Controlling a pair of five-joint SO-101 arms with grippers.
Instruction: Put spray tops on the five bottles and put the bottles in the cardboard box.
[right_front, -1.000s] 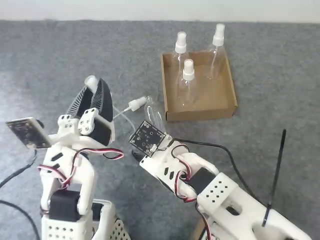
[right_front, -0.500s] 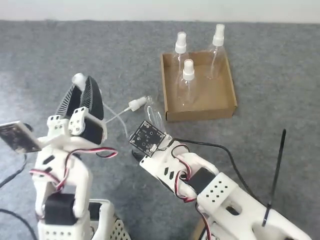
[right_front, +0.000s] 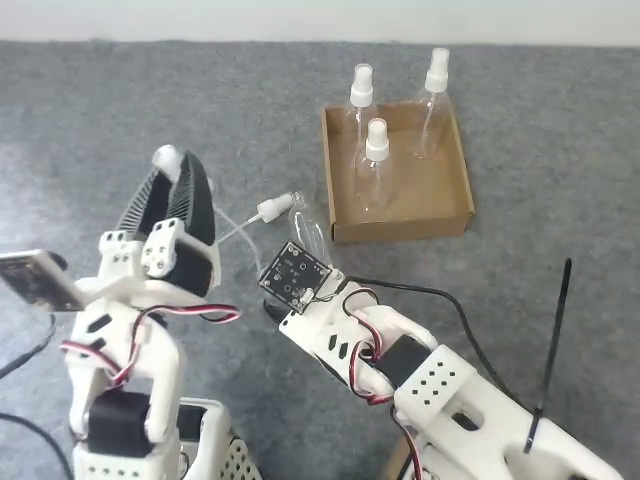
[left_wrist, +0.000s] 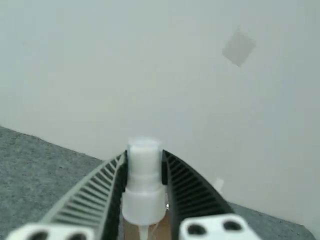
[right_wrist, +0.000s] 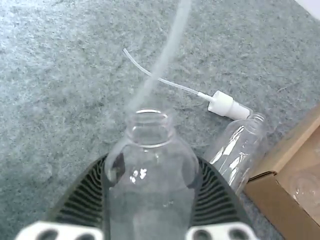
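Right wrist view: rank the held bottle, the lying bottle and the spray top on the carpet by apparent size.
1. Held bottle, though nearness to the camera enlarges it.
2. Lying bottle.
3. Spray top.

A grey, coarse-napped carpet (right_front: 120, 110) covers the working surface from edge to edge, mottled in lighter and darker flecks, and runs back to a plain pale wall (left_wrist: 100, 65), which it meets in a straight line. High on that wall sits a small grey square patch (left_wrist: 239, 46), turned on its corner like a diamond. The light is soft and even across carpet and wall alike
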